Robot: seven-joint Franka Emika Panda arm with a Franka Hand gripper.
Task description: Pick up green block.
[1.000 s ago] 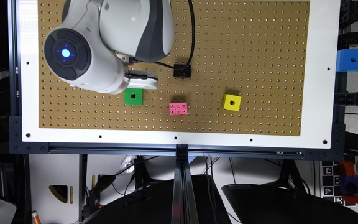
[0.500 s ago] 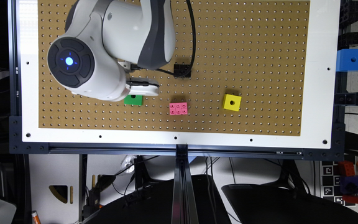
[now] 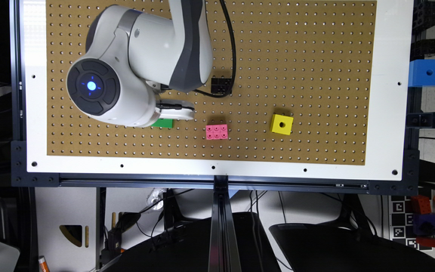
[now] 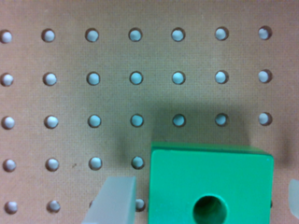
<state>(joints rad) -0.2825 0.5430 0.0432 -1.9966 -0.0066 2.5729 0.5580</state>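
Note:
The green block (image 4: 210, 186) is a bright green cube with a round dark hole in its top face, resting on the brown pegboard (image 4: 93, 56). My gripper (image 4: 203, 200) is open and straddles it, with one pale finger (image 4: 113, 201) close beside one side and the other finger just showing at the frame's edge past the opposite side. The fingers are not pressed against the block. In the exterior view the arm's wrist covers most of the green block (image 3: 162, 123), leaving a thin strip below the white gripper (image 3: 174, 111).
A pink studded brick (image 3: 216, 132) lies to the exterior view's right of the block, and a yellow holed cube (image 3: 281, 124) farther right. A small black block (image 3: 221, 85) sits beside the cable. A larger blue holed cube (image 3: 426, 72) stands off the pegboard (image 3: 315, 56) at the right edge.
The arm has moved over the green block, which showed whole one second ago and now shows only as a thin strip under the wrist. The other blocks have not moved.

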